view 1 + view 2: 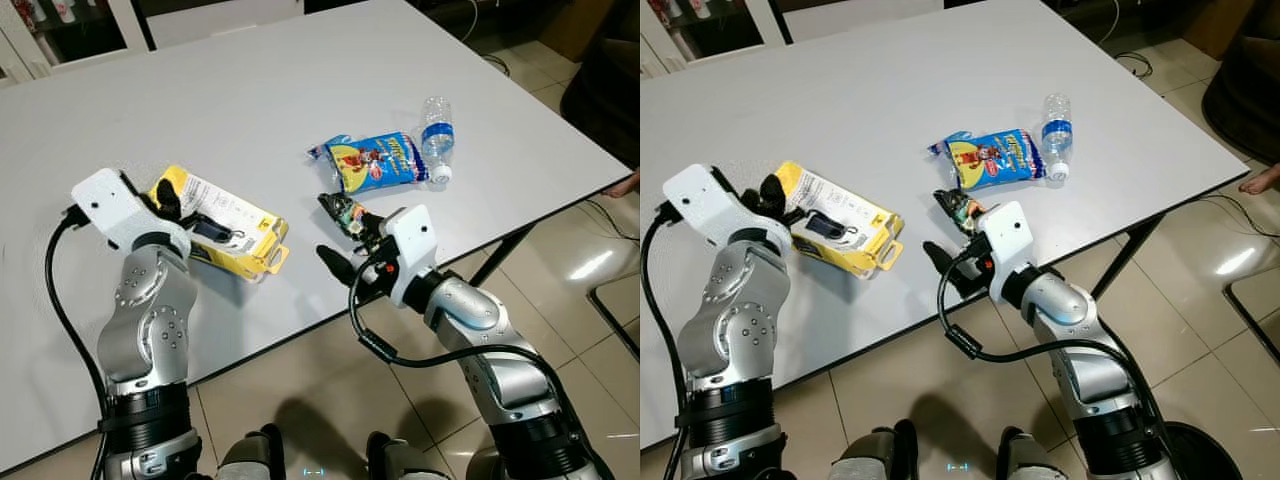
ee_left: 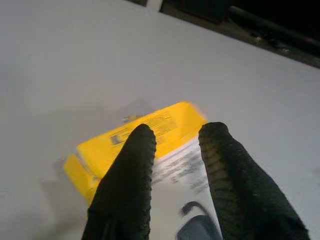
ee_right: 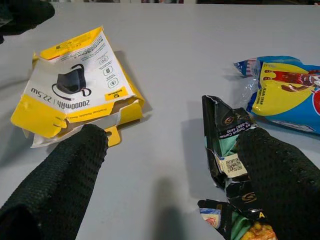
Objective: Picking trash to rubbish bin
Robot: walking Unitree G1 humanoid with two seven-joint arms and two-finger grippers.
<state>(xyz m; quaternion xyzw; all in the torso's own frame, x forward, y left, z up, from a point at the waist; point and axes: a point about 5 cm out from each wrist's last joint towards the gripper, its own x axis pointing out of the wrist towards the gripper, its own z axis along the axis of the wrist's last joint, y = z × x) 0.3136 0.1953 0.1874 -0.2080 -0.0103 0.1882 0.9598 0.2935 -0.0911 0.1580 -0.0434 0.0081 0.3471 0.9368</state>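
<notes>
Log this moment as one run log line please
left end effector: open over yellow box | right end effector: open by dark wrapper | blue packet, bottle: on table

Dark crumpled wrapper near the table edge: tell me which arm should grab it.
Right. The right gripper is open with the dark wrapper against one finger, while the left gripper is occupied over the yellow power bank box, farther away.

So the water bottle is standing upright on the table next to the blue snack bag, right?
Not quite. The water bottle is beside the blue snack bag on the table, but it lies on its side, cap toward the table's near edge. The left eye view shows this plainly.
</notes>
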